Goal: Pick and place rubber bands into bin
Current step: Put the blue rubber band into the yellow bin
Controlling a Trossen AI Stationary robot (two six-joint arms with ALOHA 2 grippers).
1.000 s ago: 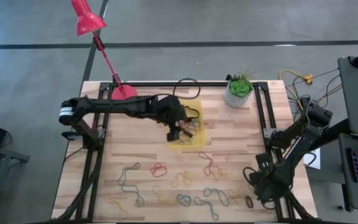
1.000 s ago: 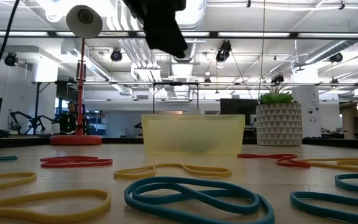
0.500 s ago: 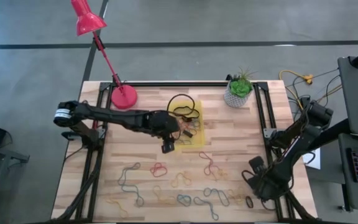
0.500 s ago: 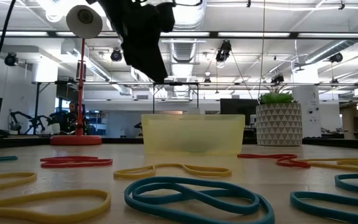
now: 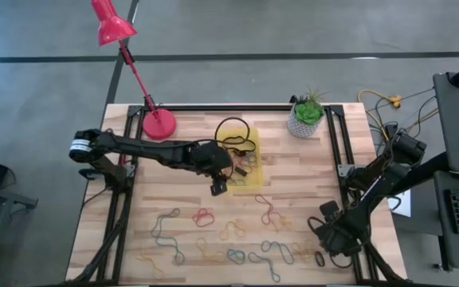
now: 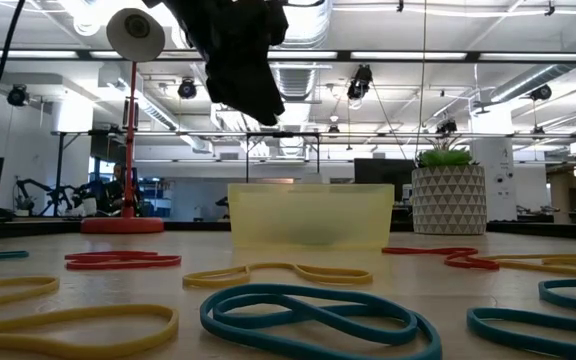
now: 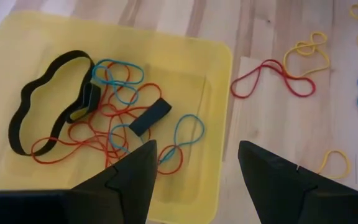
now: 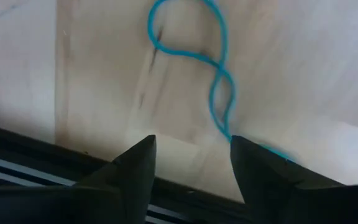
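Currently noted, high view: left gripper (image 5: 218,188) at frame centre, hanging at the lower-left corner of the yellow bin (image 5: 253,177), fingers spread, nothing between them. Confirmed from left wrist view: two dark fingertips (image 7: 132,171) apart and empty, over the bin's near rim (image 7: 185,210). Seen inside the bin: a wide black band (image 7: 45,93), several thin red loops (image 7: 92,140), blue loops (image 7: 118,73) and a small black rectangular block (image 7: 150,116).

Right gripper (image 5: 325,253) at lower right of the high view, low over the table edge, near a black band (image 5: 319,258). From the right wrist view: fingers apart, nothing between them, a blue rubber band (image 8: 211,68) lying on the wood just ahead of the tips.

Remaining rubber bands scattered across the lower part of the wooden table (image 5: 174,171): red ones (image 5: 204,215), yellow ones (image 5: 232,229), teal ones (image 5: 277,250), all outside the bin.

Also on the table: red desk lamp base (image 5: 158,123) at upper left, white potted plant (image 5: 305,118) at upper right.

Low view: bin (image 6: 310,214) at centre, left arm above it, blue loops (image 6: 308,312) in the foreground.
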